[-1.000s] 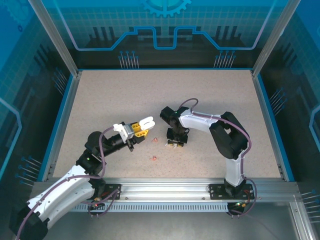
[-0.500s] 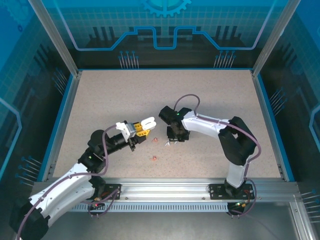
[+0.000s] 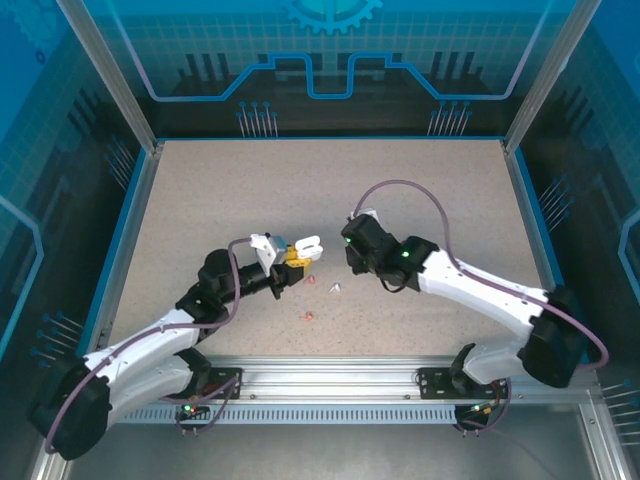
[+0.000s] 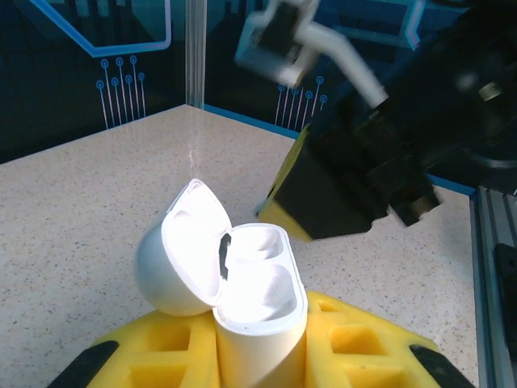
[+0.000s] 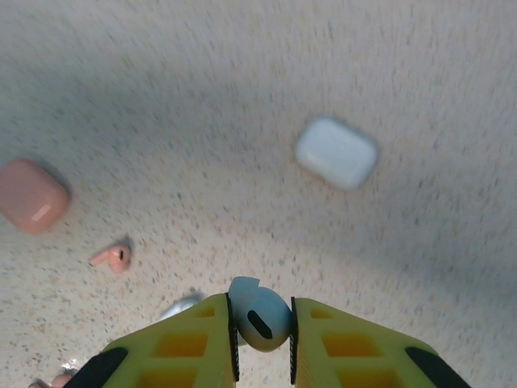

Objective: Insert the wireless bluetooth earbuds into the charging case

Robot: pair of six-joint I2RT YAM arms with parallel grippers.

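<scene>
My left gripper is shut on the body of an open white charging case, which stands upright with its lid hinged back to the left. Both of its wells look empty. From above, the case is up off the table in the left gripper. My right gripper is shut on a white earbud, just right of the case in the top view. Loose on the table lie a white earbud and two pinkish ones.
In the right wrist view a closed white case and a closed pink case lie on the speckled table, with a pink earbud between. Blue walls and aluminium posts ring the table.
The right gripper closed on the white earbud and lifted it off the table as its arm swung out to the right. The left gripper carried the open case a little to the right.
</scene>
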